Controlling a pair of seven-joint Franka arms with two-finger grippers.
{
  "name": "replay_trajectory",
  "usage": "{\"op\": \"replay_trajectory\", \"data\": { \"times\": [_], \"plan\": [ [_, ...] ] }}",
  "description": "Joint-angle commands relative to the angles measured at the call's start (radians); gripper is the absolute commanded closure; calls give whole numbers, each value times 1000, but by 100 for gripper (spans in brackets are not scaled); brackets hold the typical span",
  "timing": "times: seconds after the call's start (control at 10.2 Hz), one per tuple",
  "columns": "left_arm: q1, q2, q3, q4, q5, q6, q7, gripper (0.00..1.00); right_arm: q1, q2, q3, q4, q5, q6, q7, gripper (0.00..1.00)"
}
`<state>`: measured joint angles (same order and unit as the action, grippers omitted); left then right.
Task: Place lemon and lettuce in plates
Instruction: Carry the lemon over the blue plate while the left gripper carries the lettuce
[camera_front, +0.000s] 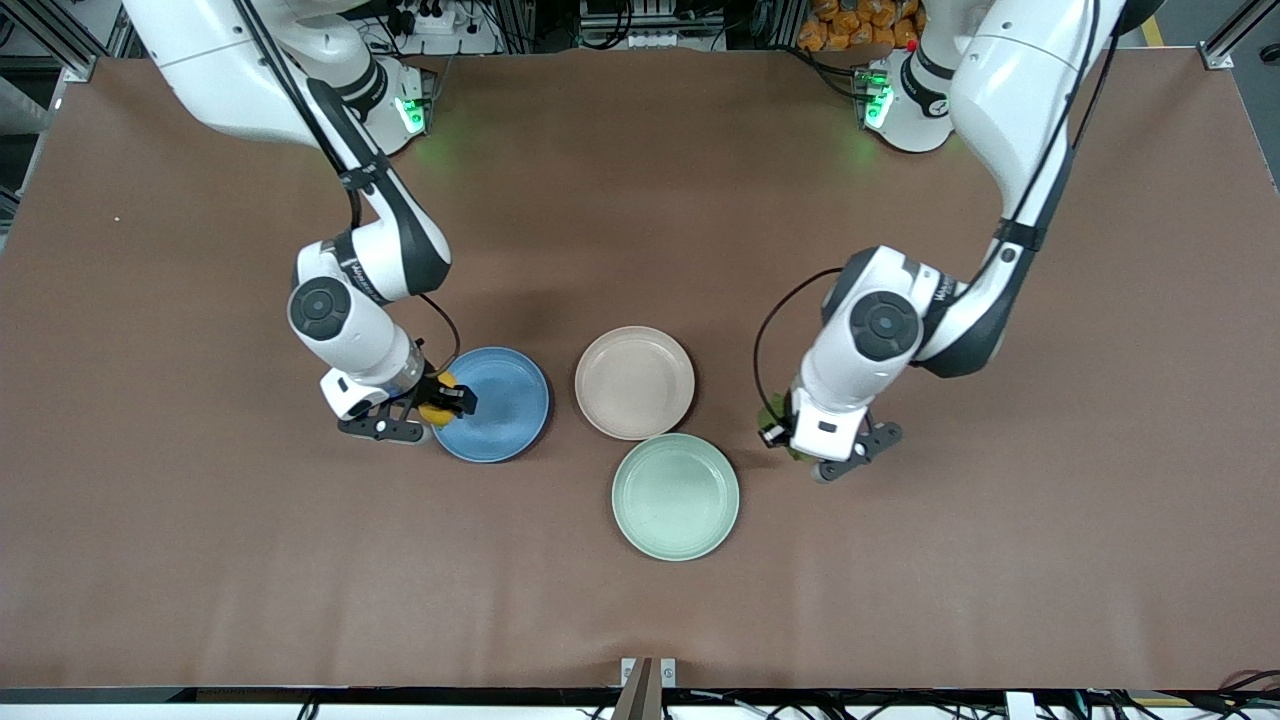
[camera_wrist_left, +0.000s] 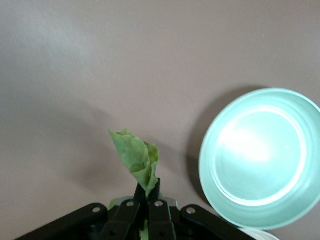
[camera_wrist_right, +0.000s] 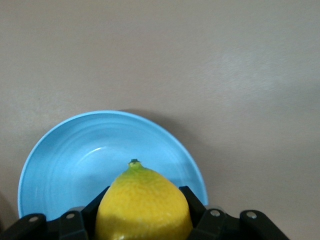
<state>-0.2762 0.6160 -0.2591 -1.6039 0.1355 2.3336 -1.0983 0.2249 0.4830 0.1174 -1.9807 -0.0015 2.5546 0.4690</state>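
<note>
My right gripper (camera_front: 447, 400) is shut on the yellow lemon (camera_front: 436, 410) and holds it over the rim of the blue plate (camera_front: 505, 405), at the side toward the right arm's end of the table. In the right wrist view the lemon (camera_wrist_right: 142, 205) sits between the fingers (camera_wrist_right: 192, 202), with the blue plate (camera_wrist_right: 75, 155) under it. My left gripper (camera_front: 790, 440) is shut on the green lettuce (camera_front: 772, 412) over bare table. In the left wrist view the lettuce (camera_wrist_left: 137, 157) sticks up from the gripper (camera_wrist_left: 148, 192). The beige-pink plate (camera_front: 634, 382) is empty.
A pale mint-green plate (camera_front: 675, 496) lies nearer to the front camera than the beige-pink plate and almost touches it; it also shows in the left wrist view (camera_wrist_left: 260, 160). The blue plate lies beside the beige-pink one. Brown table (camera_front: 1000, 560) lies all around.
</note>
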Motion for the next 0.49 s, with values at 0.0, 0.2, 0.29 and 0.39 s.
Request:
{"op": "replay_trajectory", "data": {
  "times": [0.0,0.2,0.29,0.39],
  "plan": [
    [-12,-22,-41,-1,-25,-7,-58,100,45,51,-4,49,12,12,20,63],
    [-17,-9,-80,30,-138,-7,-61,100,65,95,-5,63,0,45,20,56],
    [-24,-4,-98,33,-178,-7,-61,100,74,118,-5,63,-5,76,19,56],
    [-41,-2,-104,36,-207,-4,-58,100,83,135,-7,65,-8,102,13,53]
  ]
}}
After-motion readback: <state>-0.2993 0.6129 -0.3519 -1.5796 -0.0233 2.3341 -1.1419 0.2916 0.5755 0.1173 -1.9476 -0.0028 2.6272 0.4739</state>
